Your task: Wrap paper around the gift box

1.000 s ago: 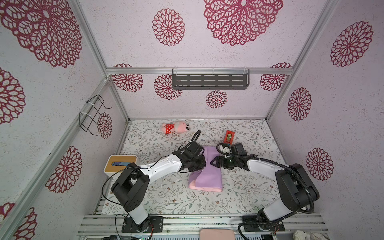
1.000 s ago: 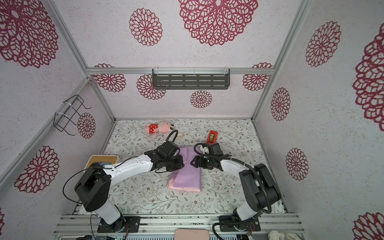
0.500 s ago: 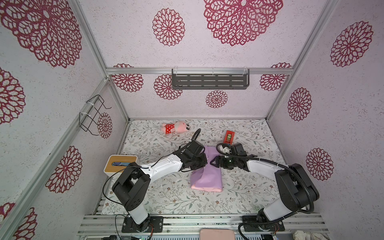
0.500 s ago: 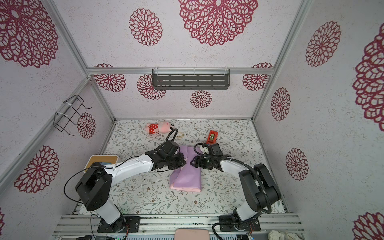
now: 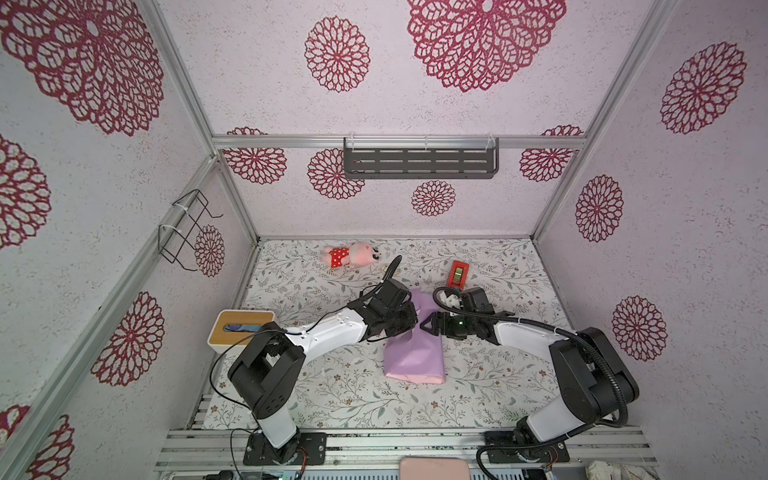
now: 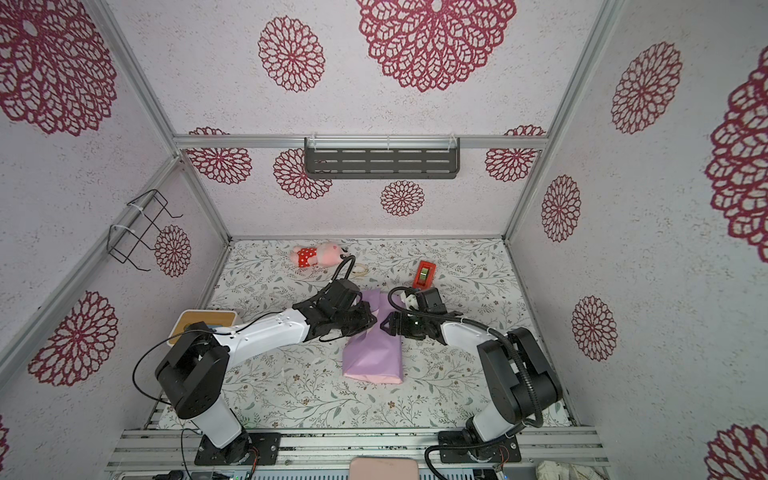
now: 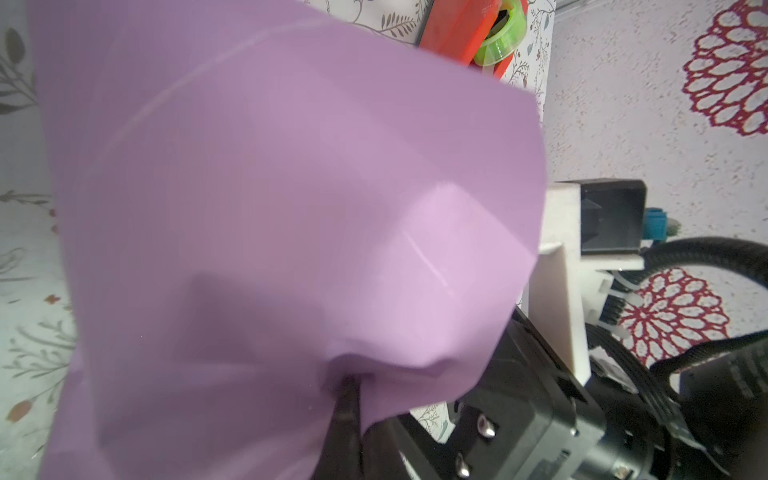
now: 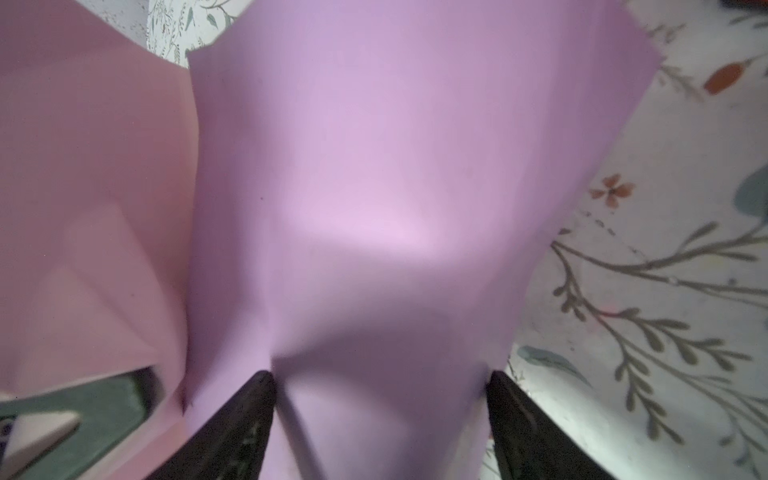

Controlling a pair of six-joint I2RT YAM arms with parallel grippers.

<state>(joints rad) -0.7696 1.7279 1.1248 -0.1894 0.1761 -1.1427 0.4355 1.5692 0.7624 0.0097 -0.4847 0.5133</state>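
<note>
Vs 1 s back: little change. Both arms sit approx where they were. L gripper [image 5: 409, 322] is a touch further over the paper [image 5: 415, 353], and the bundle's left flank looks drawn in, w/ less pink at the near-left corner. R gripper [image 5: 428, 326] hasn't shifted.

The paper lies mid-table on the floral mat [image 5: 332, 399], folded into a long lilac bundle w/ a pink strip along its near end. Both grippers meet at its far half, L from the left, R from the right, tips near each other. The gift box isn't visible in any view; it's covered, so can't say exactly where it sits.

L wrist view: L fingers [image 7: 347, 419] are closed tight, pinching a puckered fold of the lilac sheet at the tip. R wrist view: R fingers [image 8: 249, 419] stand wide, the paper-covered bulk fills the gap btwn them, and both tips press into the lilac face w/ a dent at each.

Red tape dispenser [image 5: 458, 272] w/ green roll [image 7: 500, 35] sits just beyond the R gripper, apart from the paper. Any print on it is too small to read.
</note>
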